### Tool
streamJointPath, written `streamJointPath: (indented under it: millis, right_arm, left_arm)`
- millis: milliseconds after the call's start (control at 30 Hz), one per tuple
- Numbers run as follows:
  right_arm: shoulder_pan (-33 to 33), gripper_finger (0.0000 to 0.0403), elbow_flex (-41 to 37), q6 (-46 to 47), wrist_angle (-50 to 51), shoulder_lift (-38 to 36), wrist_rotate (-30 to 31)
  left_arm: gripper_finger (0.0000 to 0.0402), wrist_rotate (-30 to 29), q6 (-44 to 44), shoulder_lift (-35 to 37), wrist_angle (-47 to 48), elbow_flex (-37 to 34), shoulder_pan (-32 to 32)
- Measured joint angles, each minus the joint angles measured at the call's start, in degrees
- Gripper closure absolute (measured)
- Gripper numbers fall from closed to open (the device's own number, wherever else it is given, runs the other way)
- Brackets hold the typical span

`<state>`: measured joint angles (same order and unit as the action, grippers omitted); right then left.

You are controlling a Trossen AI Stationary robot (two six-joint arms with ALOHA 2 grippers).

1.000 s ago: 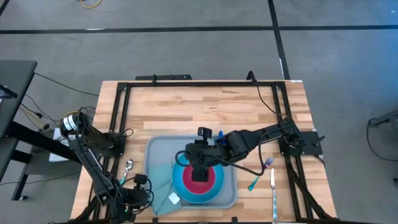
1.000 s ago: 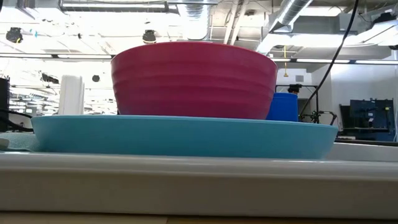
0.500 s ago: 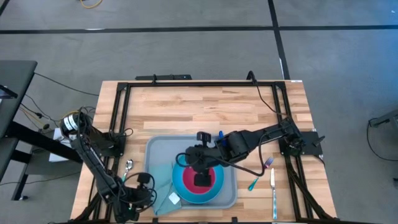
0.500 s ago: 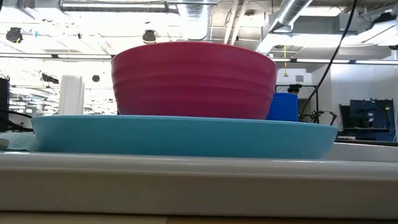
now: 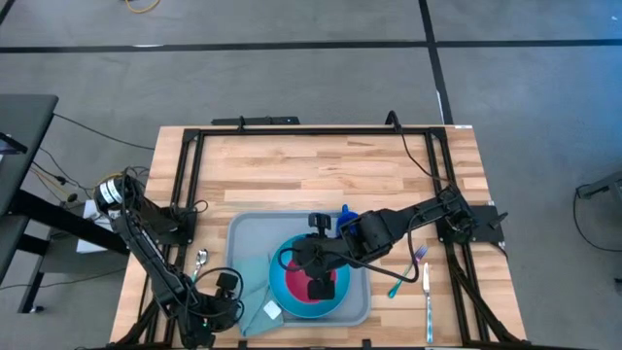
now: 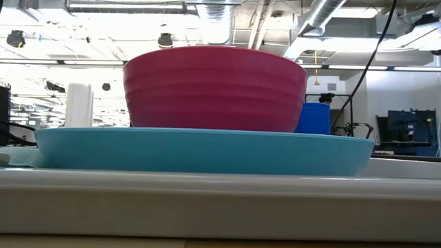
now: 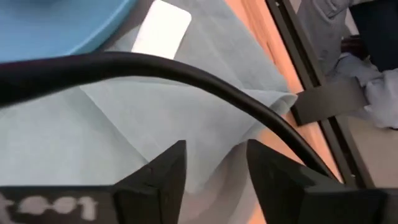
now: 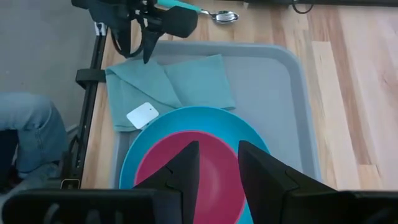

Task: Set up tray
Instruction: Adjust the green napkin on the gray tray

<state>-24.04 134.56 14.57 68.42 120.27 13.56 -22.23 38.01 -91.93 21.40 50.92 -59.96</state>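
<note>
Grey-blue plastic, the tray (image 5: 245, 236) already carried napkin (image 5: 251, 284), blue plate (image 5: 342, 301) and red bowl (image 5: 334, 283); we judged the spoon (image 5: 199, 261), fork (image 5: 402, 273) and knife (image 5: 427, 298) on the counter (image 5: 311, 170) were left. Left jaws (image 7: 210, 163) hung narrowly parted over the napkin's edge. Right jaws (image 8: 214, 163) stood open above the bowl, the tray beneath them.

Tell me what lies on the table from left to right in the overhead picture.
Spoon → teal napkin at the tray's left edge → blue plate with the red bowl, under the right gripper → fork → knife.
</note>
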Motion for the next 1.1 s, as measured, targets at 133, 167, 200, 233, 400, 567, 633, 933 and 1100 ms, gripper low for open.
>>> streamJointPath:
  millis: [133,167,200,233,400,567,633,933,1100]
  right_arm:
    - [0.03,0.0301,0.00,0.00,-0.04,0.00,-0.02]
    - [0.03,0.0301,0.00,0.00,-0.04,0.00,-0.02]
    - [0.03,0.0301,0.00,0.02,-0.04,0.00,-0.02]
    - [0.05,0.0301,0.00,0.02,-0.02,0.00,-0.02]
    - [0.05,0.0301,0.00,0.01,0.12,0.00,-0.02]
    - [0.07,0.0301,0.00,-0.02,0.14,0.00,-0.02]
    - [0.18,0.0301,0.00,-0.02,0.16,0.00,-0.02]
    - [0.18,0.0301,0.00,0.00,-0.04,0.00,-0.02]
    - [0.18,0.0301,0.00,-0.02,-0.04,0.00,-0.02]
  left_arm:
    - [0.0226,-3.72,-1.61,-0.02,0.07,0.00,0.00]
    - [0.0224,-3.94,-1.86,-0.02,0.07,0.00,0.00]
    - [0.0223,-3.94,-1.91,-0.04,0.07,-0.02,0.02]
    - [0.0223,-3.95,-1.90,-0.07,0.05,-0.02,0.02]
    - [0.0223,-3.09,-2.78,-3.63,-3.81,-0.02,-0.41]
    - [0.0223,-0.05,-5.75,-7.47,-5.44,1.00,-0.49]
    - [0.0223,-0.56,-5.49,-7.66,-3.95,1.57,-0.48]
    - [0.0223,-4.05,-5.15,-7.57,-2.08,1.97,-0.40]
    - [0.0223,-3.69,-5.05,-7.56,-0.81,1.97,-0.39]
